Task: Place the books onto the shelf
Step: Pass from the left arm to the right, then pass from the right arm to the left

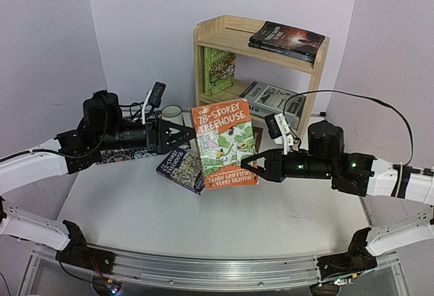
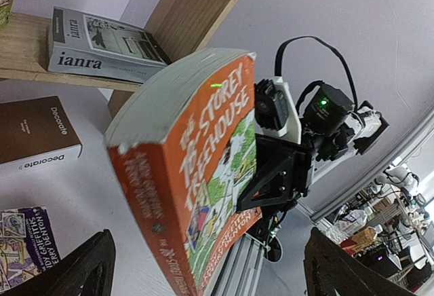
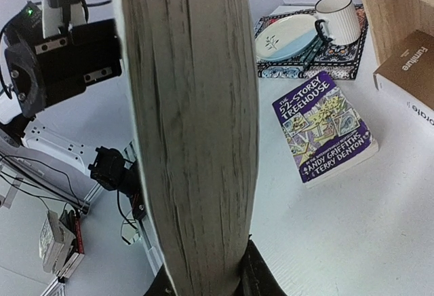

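Page edges of the orange book (image 3: 193,126) fill the middle of the right wrist view, running top to bottom, with the right gripper (image 3: 203,284) clamped on the volume at the bottom of the frame. From the top view the same book stands upright in mid-air at frame centre, cover facing the camera, pinched at its lower right edge.

To its left, the left gripper (image 1: 192,134) has its jaws spread wide. In its own wrist view one dark finger sits in each bottom corner and the book rises between them (neither finger appears to touch it).

Upper centre of the top view holds the shelf (image 1: 202,45). Dark books (image 1: 288,40), seemingly two stacked, lie flat on its top board. On the lower board a green book (image 1: 218,70) stands against the left side panel and a grey book (image 1: 274,99) lies flat to the right.

On the table (image 1: 135,208), the brown-and-white Decorate (image 2: 34,133) lies flat just below the shelf's lower board. A purple Treehouse paperback (image 1: 182,167) lies flat just left of the held book. At the upper right of the right wrist view a patterned mat (image 3: 271,72) carries a plate (image 3: 285,38) and a mug (image 3: 337,14).
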`<act>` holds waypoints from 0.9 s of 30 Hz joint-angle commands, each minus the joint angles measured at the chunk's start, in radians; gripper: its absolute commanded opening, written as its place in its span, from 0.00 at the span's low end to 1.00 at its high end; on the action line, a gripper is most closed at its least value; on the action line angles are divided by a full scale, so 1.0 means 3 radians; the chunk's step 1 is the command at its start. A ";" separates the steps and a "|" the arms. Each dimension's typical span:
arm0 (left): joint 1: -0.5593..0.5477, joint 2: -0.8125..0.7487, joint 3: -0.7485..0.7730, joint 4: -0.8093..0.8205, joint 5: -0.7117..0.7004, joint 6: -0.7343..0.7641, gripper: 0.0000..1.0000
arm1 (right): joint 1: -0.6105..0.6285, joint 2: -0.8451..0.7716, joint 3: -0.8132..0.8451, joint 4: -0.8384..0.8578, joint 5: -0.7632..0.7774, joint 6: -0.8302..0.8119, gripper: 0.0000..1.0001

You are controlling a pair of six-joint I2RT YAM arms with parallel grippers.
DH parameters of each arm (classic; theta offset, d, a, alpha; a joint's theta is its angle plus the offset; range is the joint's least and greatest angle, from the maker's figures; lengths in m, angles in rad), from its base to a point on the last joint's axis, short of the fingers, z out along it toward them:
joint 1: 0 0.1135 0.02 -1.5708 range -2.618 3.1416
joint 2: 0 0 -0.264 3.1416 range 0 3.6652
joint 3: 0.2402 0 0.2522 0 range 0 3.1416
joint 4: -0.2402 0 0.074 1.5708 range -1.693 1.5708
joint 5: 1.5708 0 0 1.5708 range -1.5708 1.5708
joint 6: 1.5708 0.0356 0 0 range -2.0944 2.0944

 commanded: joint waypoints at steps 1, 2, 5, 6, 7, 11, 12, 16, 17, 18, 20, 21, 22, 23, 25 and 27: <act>-0.0012 0.0130 -0.0088 0.0157 -0.0165 0.0041 0.98 | -0.0017 -0.0127 0.0155 0.0507 0.0107 -0.0052 0.00; -0.0015 0.0156 -0.0097 0.0187 -0.0137 0.0029 0.98 | -0.0015 -0.0109 0.0180 0.0511 0.0105 -0.0060 0.00; -0.0019 0.0233 -0.0084 0.0252 -0.0029 0.0004 0.95 | -0.0016 -0.0042 0.0255 0.0547 0.0072 -0.0076 0.00; -0.0018 0.0255 -0.0068 0.0269 0.0040 0.0004 0.91 | -0.0016 -0.0020 0.0278 0.0563 0.0058 -0.0076 0.00; -0.0018 0.0277 -0.0055 0.0285 0.0096 0.0007 0.87 | -0.0014 0.0003 0.0300 0.0578 0.0044 -0.0077 0.00; -0.0019 0.0356 -0.0015 0.0295 0.0199 0.0024 0.75 | -0.0017 0.0103 0.0393 0.0674 -0.0020 -0.0043 0.00; -0.0021 0.0367 -0.0012 0.0300 0.0209 0.0027 0.73 | -0.0016 0.0131 0.0408 0.0702 -0.0026 -0.0029 0.00; -0.0022 0.0408 -0.0011 0.0328 0.0220 0.0019 0.71 | -0.0016 0.0206 0.0434 0.0845 -0.0024 0.0044 0.00; -0.0022 0.0412 -0.0014 0.0340 0.0216 0.0013 0.73 | -0.0016 0.0220 0.0434 0.0889 -0.0014 0.0061 0.00; -0.0023 0.0411 -0.0016 0.0351 0.0208 0.0005 0.74 | -0.0017 0.0232 0.0432 0.0929 -0.0002 0.0081 0.00; -0.0021 0.0405 -0.0019 0.0375 0.0172 -0.0007 0.74 | -0.0016 0.0258 0.0421 0.1004 0.0017 0.0124 0.00; -0.0020 0.0397 -0.0021 0.0387 0.0159 -0.0007 0.73 | -0.0019 0.0273 0.0415 0.1045 0.0023 0.0154 0.00; -0.0021 0.0387 -0.0023 0.0400 0.0140 -0.0008 0.71 | -0.0018 0.0296 0.0411 0.1080 0.0018 0.0180 0.00; -0.0021 0.0377 -0.0027 0.0409 0.0123 -0.0008 0.70 | -0.0018 0.0315 0.0408 0.1114 0.0015 0.0208 0.00; -0.0024 0.0357 -0.0038 0.0428 0.0109 -0.0008 0.65 | -0.0015 0.0349 0.0397 0.1167 0.0017 0.0243 0.00; -0.0023 0.0342 -0.0051 0.0441 0.0113 -0.0008 0.55 | -0.0016 0.0373 0.0386 0.1212 0.0023 0.0267 0.00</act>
